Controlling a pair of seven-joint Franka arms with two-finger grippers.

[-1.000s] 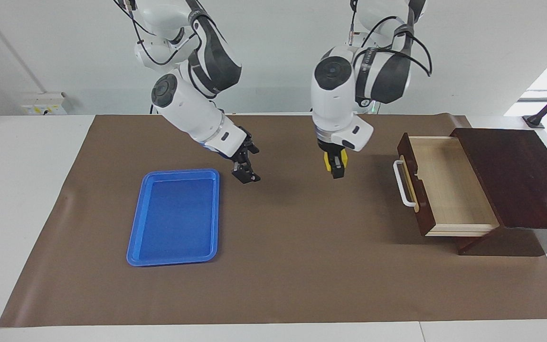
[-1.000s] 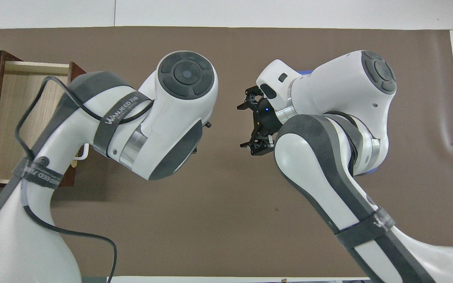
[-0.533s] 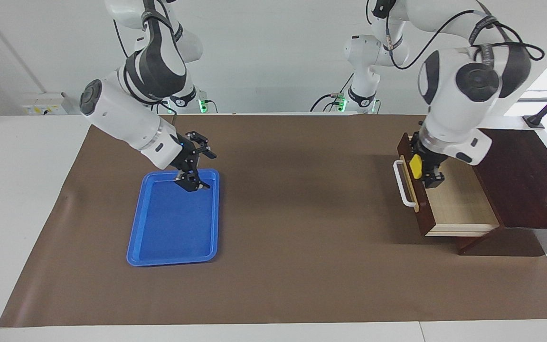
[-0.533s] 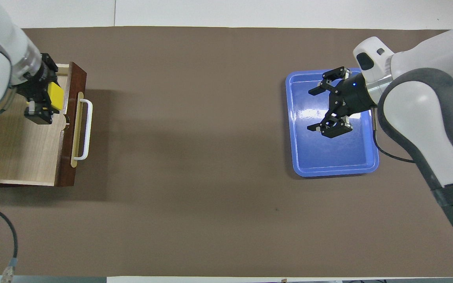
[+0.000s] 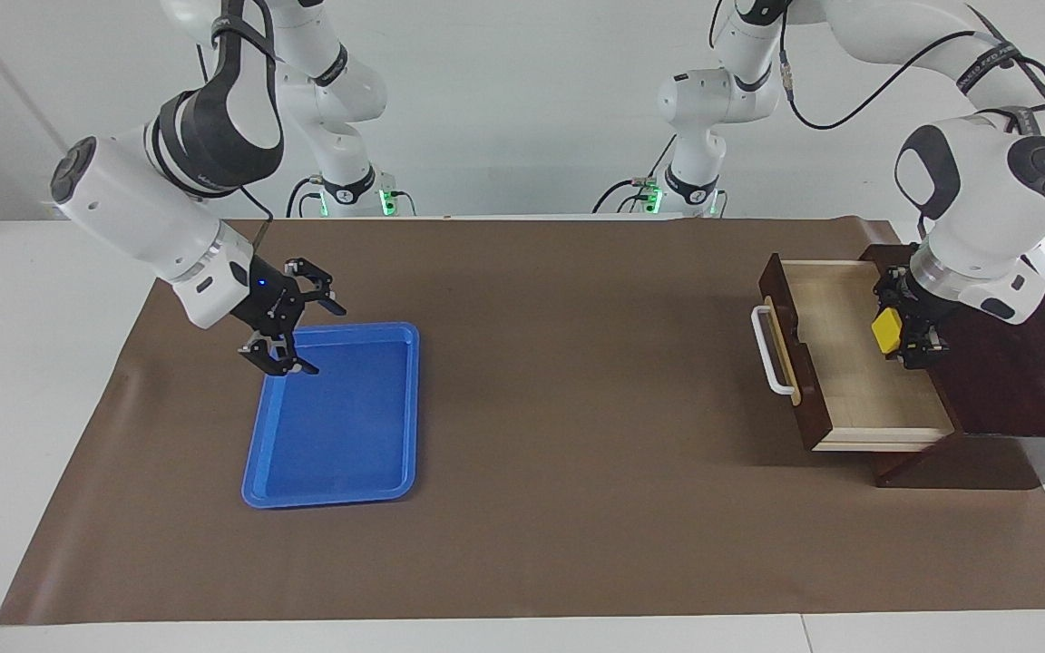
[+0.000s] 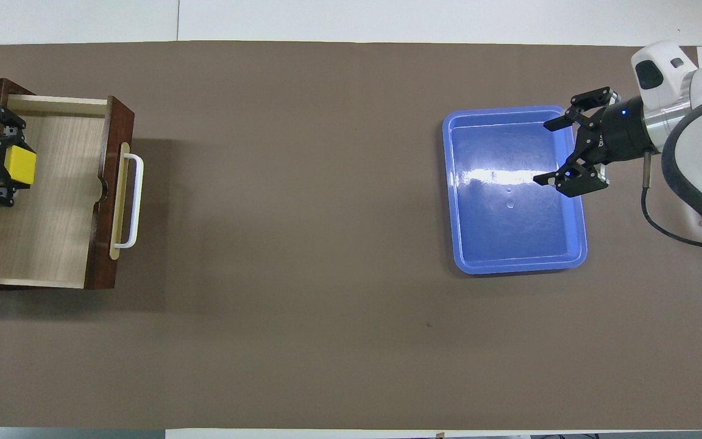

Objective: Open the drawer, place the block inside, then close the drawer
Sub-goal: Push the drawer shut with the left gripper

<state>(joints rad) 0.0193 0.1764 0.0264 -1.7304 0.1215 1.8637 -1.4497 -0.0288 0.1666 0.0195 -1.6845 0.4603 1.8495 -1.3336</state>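
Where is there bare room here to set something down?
The brown mat between the blue tray and the open drawer is bare. The tray holds nothing, with the open right gripper over its rim. The left gripper holds the block over the drawer.

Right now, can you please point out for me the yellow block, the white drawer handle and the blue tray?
yellow block (image 6: 20, 166): overhead view, its top face, held in the left claw (image 6: 3, 165).
white drawer handle (image 5: 767, 352): facing view, middle of the bar.
blue tray (image 5: 338, 424): facing view, bare floor of the tray.
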